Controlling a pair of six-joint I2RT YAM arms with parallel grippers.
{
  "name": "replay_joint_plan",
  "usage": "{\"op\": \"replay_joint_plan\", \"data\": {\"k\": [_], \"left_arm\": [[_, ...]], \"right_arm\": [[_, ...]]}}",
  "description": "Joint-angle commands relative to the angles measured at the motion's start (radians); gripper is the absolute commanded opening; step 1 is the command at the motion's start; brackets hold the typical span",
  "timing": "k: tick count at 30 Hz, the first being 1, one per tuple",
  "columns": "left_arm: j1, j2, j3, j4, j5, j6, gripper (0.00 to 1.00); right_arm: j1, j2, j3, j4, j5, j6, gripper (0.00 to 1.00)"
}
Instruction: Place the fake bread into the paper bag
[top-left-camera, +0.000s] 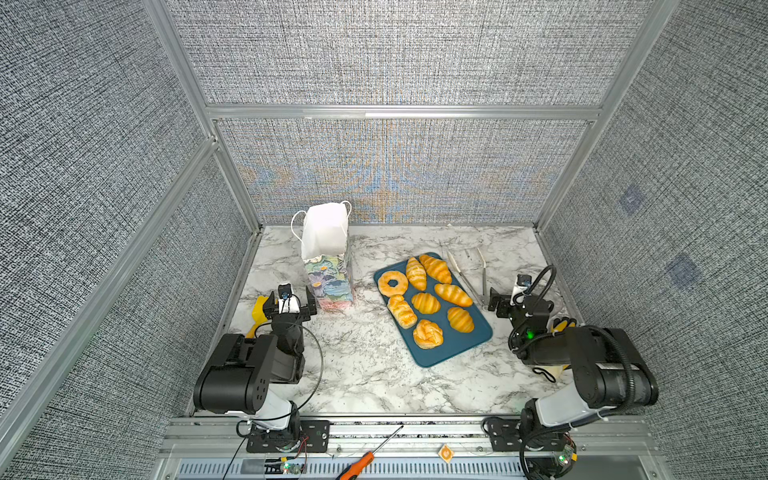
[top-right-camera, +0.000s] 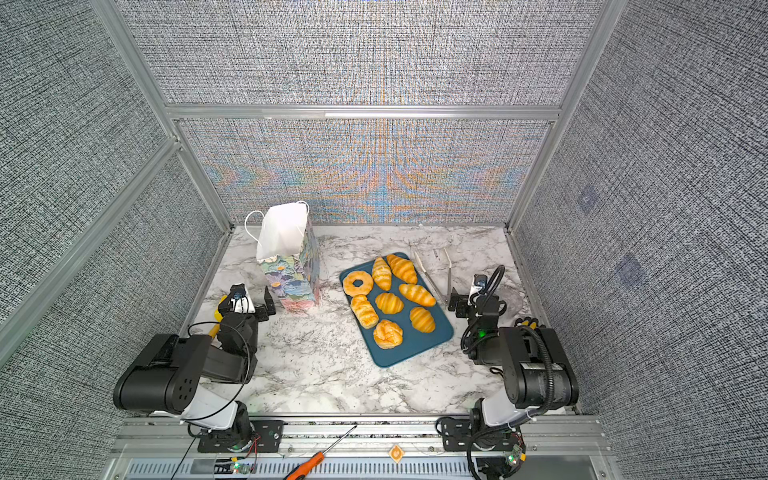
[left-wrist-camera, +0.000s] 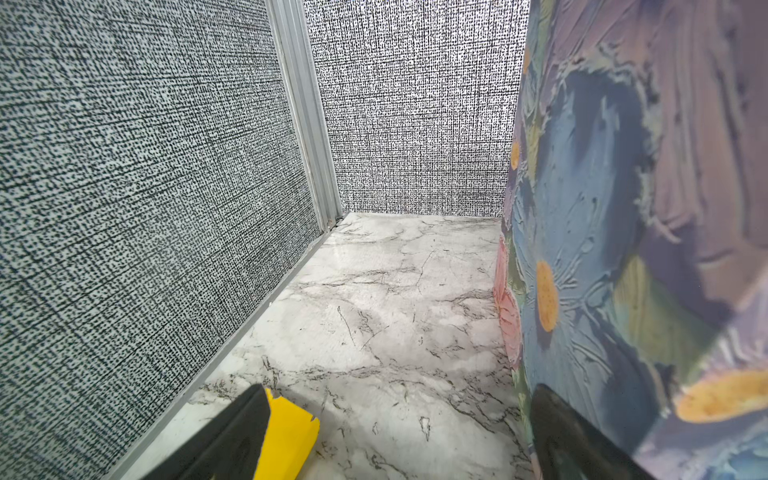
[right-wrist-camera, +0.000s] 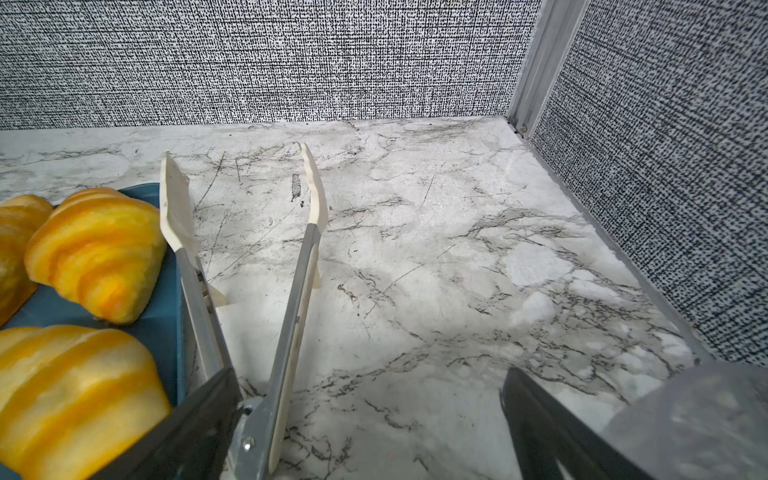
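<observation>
The left gripper (top-left-camera: 290, 301) stands wide open and empty low beside the paper bag (top-left-camera: 330, 270), one finger so close to the floral wall that the left wrist view cannot show whether it touches. The bag is tall, narrow and upright, so a sideways nudge there would likely tip or slide it. Its white-lined mouth stands wide open, though a piece could catch on the rim. The right gripper (right-wrist-camera: 372, 378), also open and empty, sits over the hinge end of a pair of tongs (right-wrist-camera: 291, 291) lying just beside the blue tray (top-left-camera: 453, 349). Closing there could snag the tongs. All eight pieces of the fake bread (top-left-camera: 424, 301) lie on that tray, glossy and rounded, likely to squirt from flat fingers. The table (top-left-camera: 361, 365) is smooth white marble-patterned, boxed in by grey woven panels (top-left-camera: 395, 54) in aluminium framing.
</observation>
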Motion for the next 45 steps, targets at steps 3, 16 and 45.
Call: {"op": "replay_joint_plan", "data": {"k": [3, 16, 45], "left_arm": [[0.002, -0.001, -0.001, 0.008, 0.005, -0.005, 0.99], [0.003, -0.297, 0.119, -0.45, -0.124, -0.076, 0.99], [-0.014, -0.447, 1.004, -1.737, 0.222, -0.157, 0.88]], "right_arm": [[-0.008, -0.007, 0.004, 0.006, -0.013, 0.009, 0.99], [-0.023, -0.13, 0.282, -0.614, 0.027, 0.113, 0.99], [-0.024, -0.249, 0.527, -1.278, -0.087, 0.086, 0.93]]}}
